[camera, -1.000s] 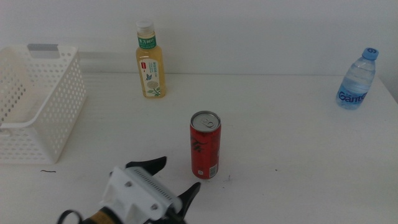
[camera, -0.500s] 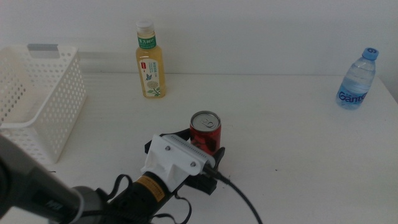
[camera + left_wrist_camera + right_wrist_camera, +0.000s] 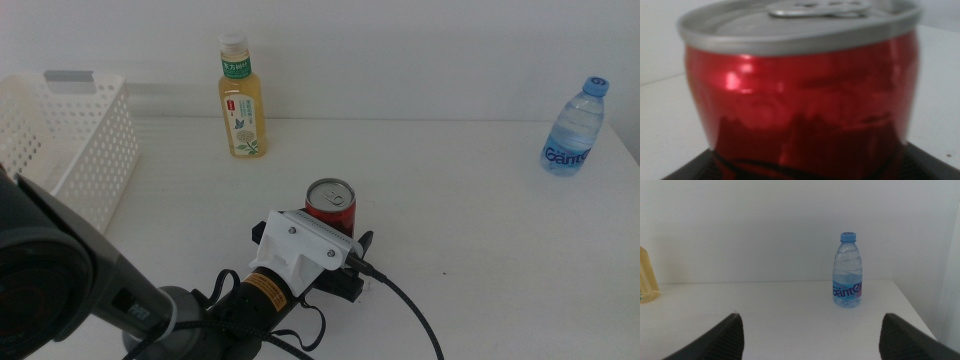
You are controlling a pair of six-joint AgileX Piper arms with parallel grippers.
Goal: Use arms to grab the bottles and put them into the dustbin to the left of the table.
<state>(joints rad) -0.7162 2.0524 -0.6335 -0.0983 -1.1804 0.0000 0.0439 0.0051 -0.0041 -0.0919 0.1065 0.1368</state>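
Note:
A red soda can [image 3: 330, 203] stands upright in the middle of the white table [image 3: 480, 240]. My left gripper [image 3: 336, 242] reaches in from the near left, and its jaws stand open on either side of the can's lower body. The can fills the left wrist view [image 3: 800, 100]. A yellow tea bottle [image 3: 241, 100] stands at the back, left of centre. A clear water bottle [image 3: 573, 130] stands at the far right, and the right wrist view shows it too [image 3: 848, 272]. My right gripper [image 3: 810, 335] is open and empty, out of the middle view.
The white lattice dustbin [image 3: 70, 150] stands at the table's left edge, and my left arm's dark body covers its near corner. A black cable [image 3: 410, 320] trails from the left wrist. The tea bottle's edge shows in the right wrist view [image 3: 646, 277].
My left gripper has moved forward from the table's near edge up to the red can, and its jaws are now on both sides of it. The can and bottles have not moved.

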